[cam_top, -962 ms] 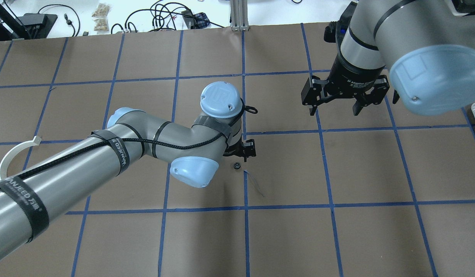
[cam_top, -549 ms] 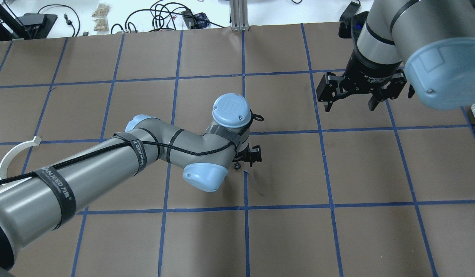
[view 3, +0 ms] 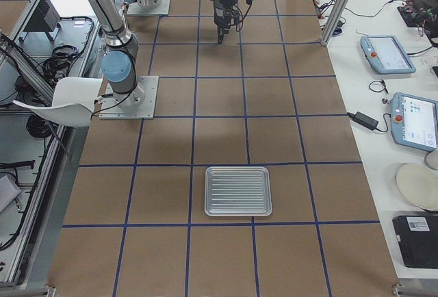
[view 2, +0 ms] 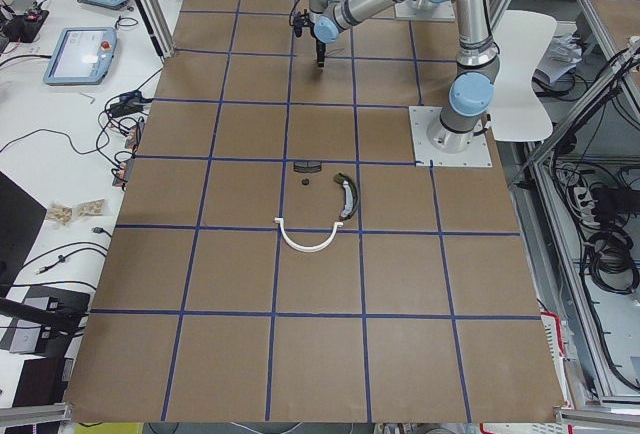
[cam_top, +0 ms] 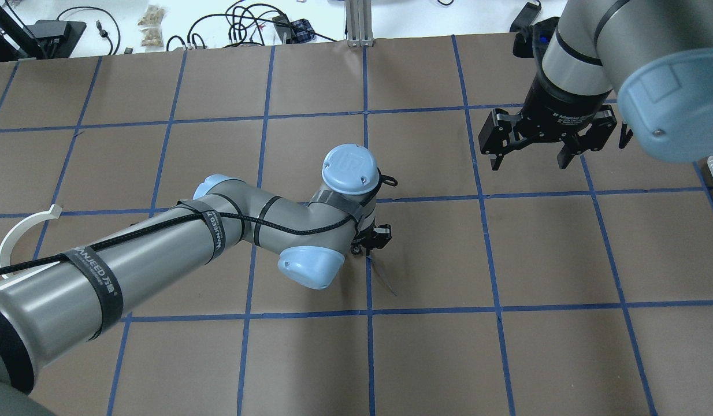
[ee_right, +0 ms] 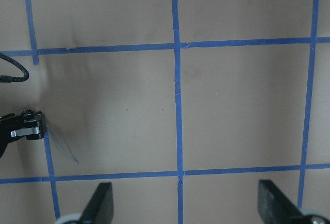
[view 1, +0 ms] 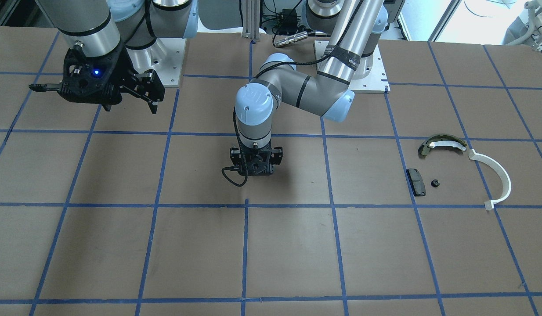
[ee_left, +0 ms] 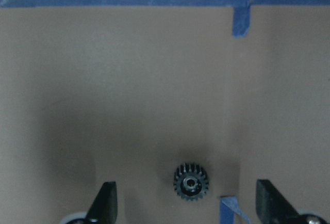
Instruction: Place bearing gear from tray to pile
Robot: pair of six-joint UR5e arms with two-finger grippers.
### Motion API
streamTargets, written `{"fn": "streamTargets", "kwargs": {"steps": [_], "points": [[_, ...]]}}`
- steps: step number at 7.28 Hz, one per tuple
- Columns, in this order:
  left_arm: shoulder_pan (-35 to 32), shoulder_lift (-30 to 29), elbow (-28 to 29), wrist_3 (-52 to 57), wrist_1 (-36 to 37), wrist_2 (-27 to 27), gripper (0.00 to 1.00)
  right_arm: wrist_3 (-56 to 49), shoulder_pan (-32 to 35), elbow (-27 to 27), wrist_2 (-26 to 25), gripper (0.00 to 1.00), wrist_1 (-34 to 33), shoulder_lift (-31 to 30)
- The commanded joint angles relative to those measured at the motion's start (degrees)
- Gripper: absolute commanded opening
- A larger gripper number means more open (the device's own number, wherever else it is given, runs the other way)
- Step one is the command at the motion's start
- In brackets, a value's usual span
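Note:
A small black toothed bearing gear [ee_left: 191, 181] lies on the brown table paper near a blue tape corner. My left gripper [ee_left: 188, 206] is open, low over it, with a finger on each side and neither touching it. In the overhead view the gear [cam_top: 355, 249] peeks out beside the left gripper [cam_top: 375, 237]. The pile lies far off: an olive-green shoe [view 1: 442, 142], a white arc [view 1: 497, 177], a black pad [view 1: 415, 181] and a small black part [view 1: 435, 183]. My right gripper [cam_top: 530, 156] is open and empty, held above the table.
The ribbed metal tray [view 3: 238, 191] sits at the table's end on my right; nothing shows in it. A loose strip of blue tape [cam_top: 385, 280] curls up beside the gear. Cables and devices lie beyond the table's far edge.
My left gripper has moved right and down until it straddles the gear. My right gripper has drawn back to the right, away from the middle.

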Motion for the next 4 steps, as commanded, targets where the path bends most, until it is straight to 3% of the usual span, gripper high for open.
{"fn": "streamTargets", "kwargs": {"steps": [1,4], "points": [[0.08,0.32,0.2,-0.01,0.04,-0.01,0.0,0.05,0.0,0.34,0.06,1.0,0.25,-0.07],[2.44,4.43,1.0,1.39,-1.45,0.51,0.0,0.66,0.35,0.25,-0.02,1.0,0.95,-0.42]]}}
